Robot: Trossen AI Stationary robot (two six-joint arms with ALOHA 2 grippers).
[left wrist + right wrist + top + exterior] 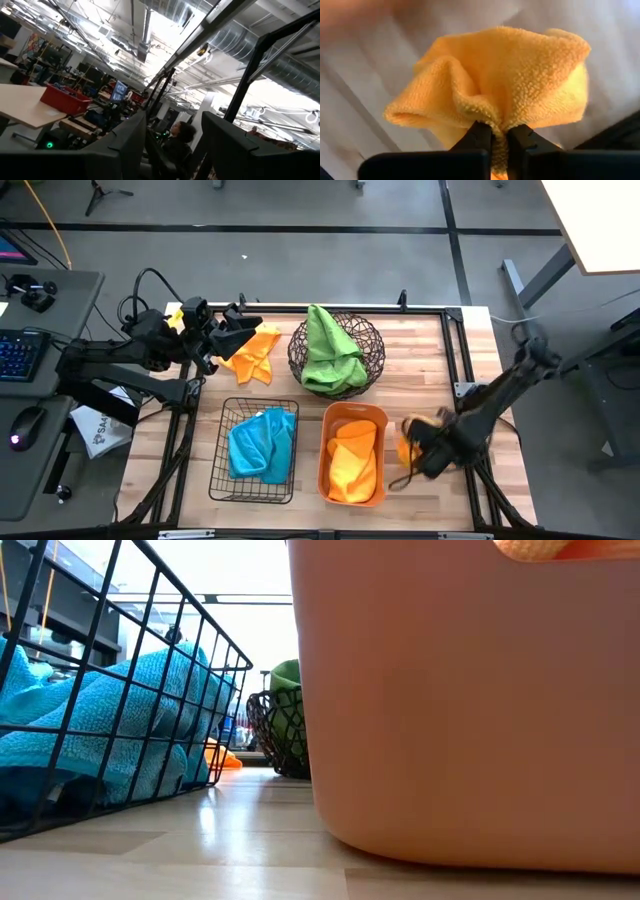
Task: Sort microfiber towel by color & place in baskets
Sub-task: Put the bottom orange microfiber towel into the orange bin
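**High view: orange towel pinched beside the tub**

High view shows the right gripper (418,448) just right of the salmon-orange plastic tub (352,415), its fingers clamped tight on a bunched orange towel (495,80) whose folds fan outward from the pinch. Two orange cloths (352,460) already lie in the tub, lengthwise along it. A blue towel (262,444) fills the black wire-grid basket (222,480); a green towel (330,352) is heaped in the round woven-wire bowl (372,340). Another orange towel (252,354) lies on the wooden table (470,360) left of the bowl, with the left gripper (235,332) over it, fingers parted, holding nothing.
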